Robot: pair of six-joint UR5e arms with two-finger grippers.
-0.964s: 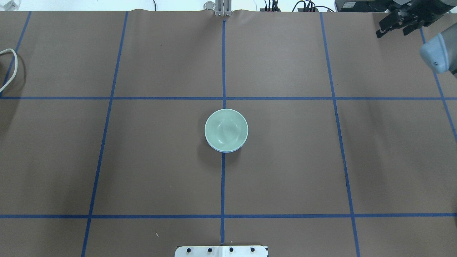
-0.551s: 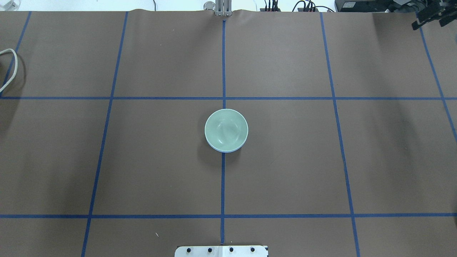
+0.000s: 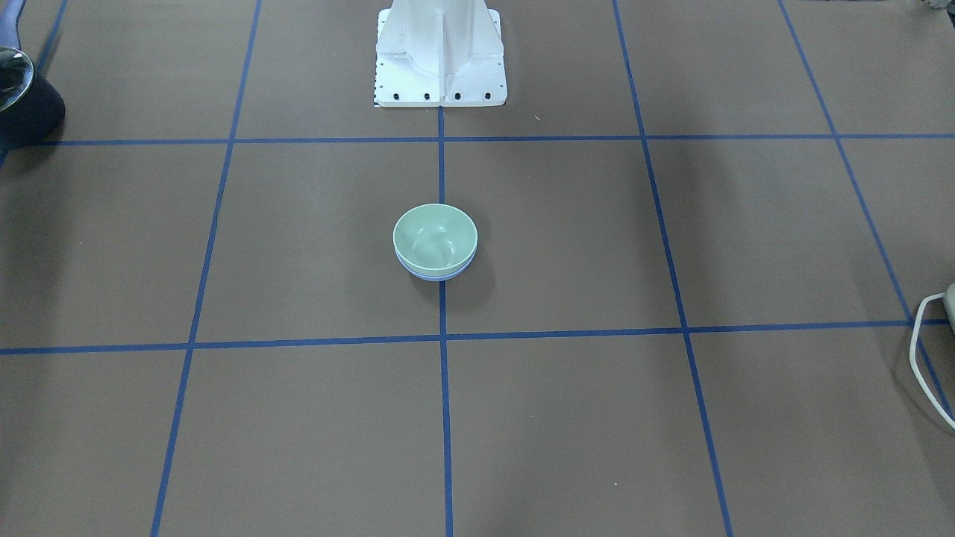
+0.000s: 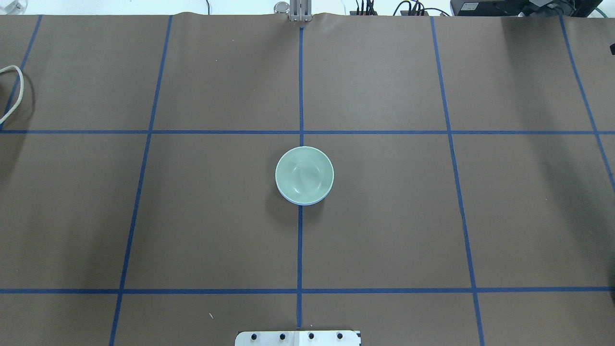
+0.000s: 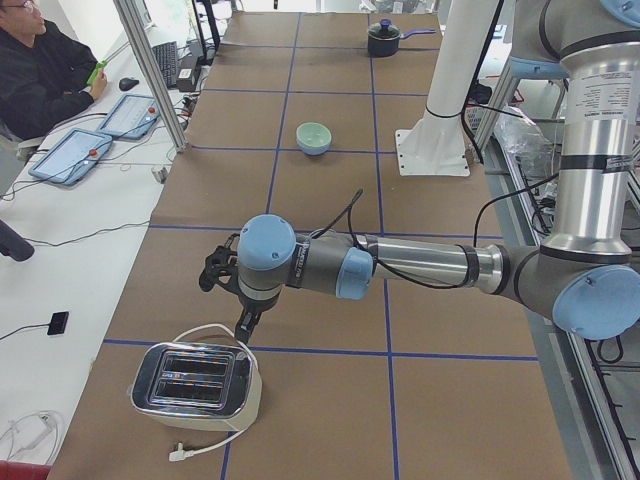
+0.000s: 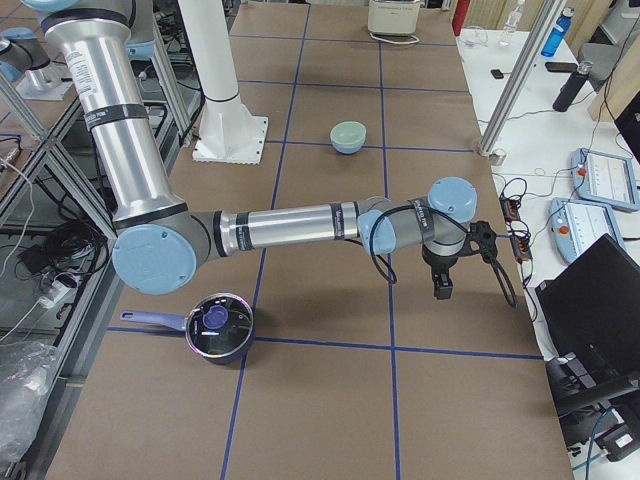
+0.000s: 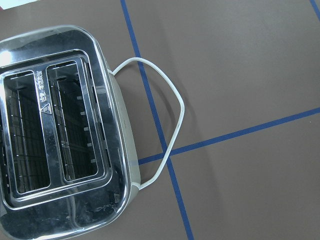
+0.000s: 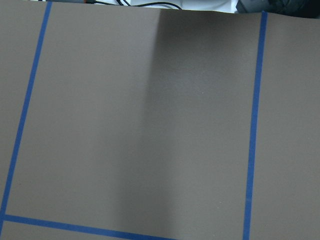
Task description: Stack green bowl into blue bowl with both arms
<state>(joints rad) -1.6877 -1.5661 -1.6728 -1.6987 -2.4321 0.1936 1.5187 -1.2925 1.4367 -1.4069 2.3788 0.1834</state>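
The green bowl sits nested inside the blue bowl at the table's middle, on the centre tape line. Only a thin blue rim shows under it. The stack also shows in the front-facing view, green bowl above blue bowl. No gripper is near it. My left gripper hangs over the toaster at the table's left end; it is open. My right gripper hangs near the far edge at the table's right end; it is open too.
A chrome toaster with a white cord stands at the left end. A dark pot with a lid stands at the right end. The white pedestal base is at the robot's side. An operator sits beyond the far edge.
My right gripper has moved out of the overhead view past its top right corner. The stacked bowls have not moved.
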